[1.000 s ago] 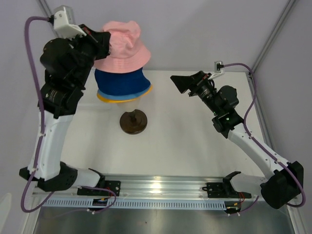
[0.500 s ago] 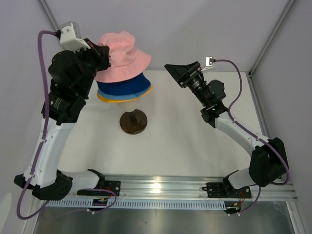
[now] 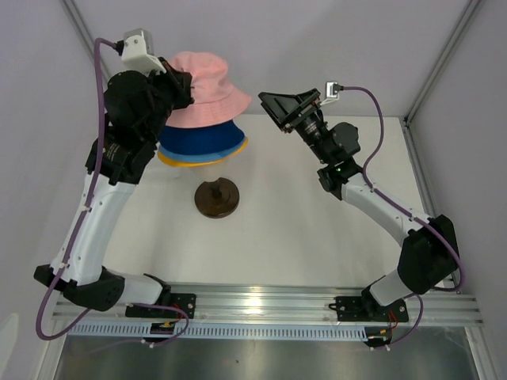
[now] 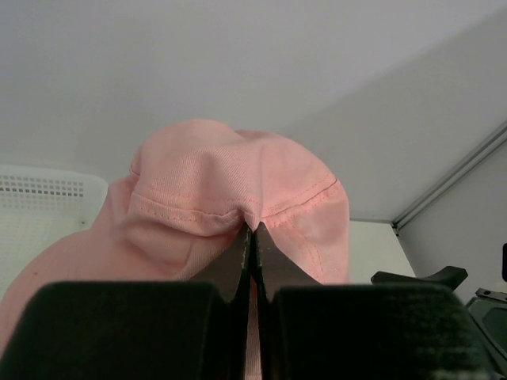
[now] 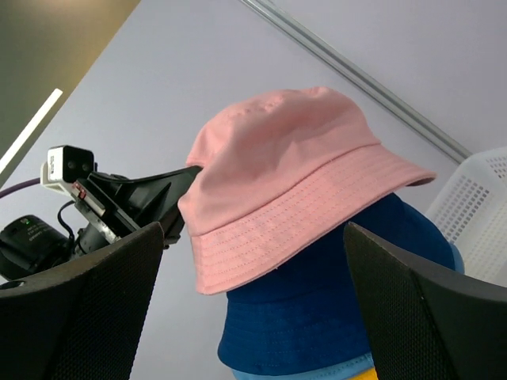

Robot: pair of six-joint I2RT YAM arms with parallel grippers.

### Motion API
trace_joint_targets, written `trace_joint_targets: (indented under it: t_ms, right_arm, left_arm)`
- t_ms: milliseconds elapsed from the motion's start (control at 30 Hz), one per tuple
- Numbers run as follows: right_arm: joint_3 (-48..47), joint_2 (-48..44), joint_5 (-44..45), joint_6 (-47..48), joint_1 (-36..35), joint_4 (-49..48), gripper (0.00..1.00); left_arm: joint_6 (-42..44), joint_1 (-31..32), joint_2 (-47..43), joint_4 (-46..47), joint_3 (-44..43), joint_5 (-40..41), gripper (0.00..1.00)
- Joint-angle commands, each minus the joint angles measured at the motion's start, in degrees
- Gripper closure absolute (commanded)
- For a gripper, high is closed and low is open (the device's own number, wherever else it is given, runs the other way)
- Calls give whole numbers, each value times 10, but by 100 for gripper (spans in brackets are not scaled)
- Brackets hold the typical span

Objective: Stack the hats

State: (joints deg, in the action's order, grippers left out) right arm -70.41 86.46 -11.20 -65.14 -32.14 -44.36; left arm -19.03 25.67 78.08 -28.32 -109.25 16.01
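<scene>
The pale pink hat (image 3: 207, 89) sits tilted on top of a stack: dark navy hat (image 3: 200, 141), light blue hat (image 3: 231, 150), yellow hat (image 3: 186, 163) at the bottom. My left gripper (image 3: 184, 87) is shut on the pink hat's left side, pinching a fold of its cloth (image 4: 252, 224). In the right wrist view the pink hat (image 5: 297, 178) lies slanted over the navy hat (image 5: 333, 317). My right gripper (image 3: 273, 108) is open and empty, just right of the stack, its fingers (image 5: 71, 317) wide apart and facing the hats.
The stack rests on a mannequin head whose dark brown round base (image 3: 217, 198) stands on the white table (image 3: 317, 237). A white perforated basket (image 5: 475, 198) is behind the hats. The frame's metal posts (image 3: 444, 63) flank the back corners.
My left gripper has moved right and down with the pink hat, setting it further over the stack. My right gripper has risen and moved left toward the hats.
</scene>
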Motion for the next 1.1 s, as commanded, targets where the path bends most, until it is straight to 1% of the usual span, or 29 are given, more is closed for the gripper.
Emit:
trace_joint_targets:
  t_ms: [0, 133, 267, 400, 500, 533, 600, 633, 700, 733, 767, 833, 867, 900, 933, 967, 1000, 1033, 1067]
  right_arm:
    - [-18, 24, 5, -30, -6, -13, 3]
    - [-25, 38, -10, -50, -6, 6, 7]
    - [-29, 37, -8, -58, -11, 13, 9]
    - [-64, 49, -8, -38, -16, 38, 12]
    - [-94, 66, -5, -30, -22, 48, 16]
    - [-101, 72, -5, -29, -25, 52, 17]
    - [-125, 85, -10, -32, -30, 56, 21]
    - [-132, 97, -11, -32, -32, 58, 23]
    - [-151, 109, -15, -34, -40, 70, 31]
    - [-156, 119, -15, -34, -41, 73, 35]
    - [-159, 122, -15, -37, -42, 81, 49]
    - [-157, 127, -11, -43, -44, 85, 64]
    - [-155, 126, -5, -45, -43, 89, 78]
    - [-151, 124, -2, -45, -46, 89, 83]
    - [-146, 123, 1, -42, -47, 93, 88]
    - [-143, 118, 7, -39, -48, 101, 94]
    - [-141, 115, 11, -28, -50, 107, 97]
    - [-138, 112, 14, -24, -51, 115, 98]
    - [-134, 109, 20, -21, -53, 124, 100]
  left_arm:
    - [-7, 6, -41, 26, 51, -13, 98]
    - [-13, 6, -79, 48, 119, -17, 95]
    - [-15, 8, -87, 52, 135, -26, 95]
    - [-22, 12, -87, 53, 148, -37, 91]
    - [-23, 13, -91, 57, 156, -39, 85]
    - [-23, 12, -95, 60, 157, -39, 80]
    - [-22, 13, -101, 63, 164, -34, 73]
    - [-23, 13, -103, 64, 164, -30, 65]
    - [-21, 12, -115, 68, 168, -13, 56]
    - [-17, 13, -119, 70, 169, -5, 48]
    - [-15, 13, -129, 70, 168, 7, 43]
    - [-16, 12, -142, 73, 171, 29, 32]
    - [-18, 12, -148, 75, 173, 34, 30]
    - [-25, 13, -160, 74, 175, 49, 29]
    - [-29, 12, -166, 72, 178, 63, 25]
    - [-36, 11, -171, 68, 183, 80, 22]
    - [-51, 4, -181, 65, 184, 109, 21]
    - [-65, -4, -188, 57, 191, 118, 20]
    - [-83, -27, -194, 52, 200, 120, 20]
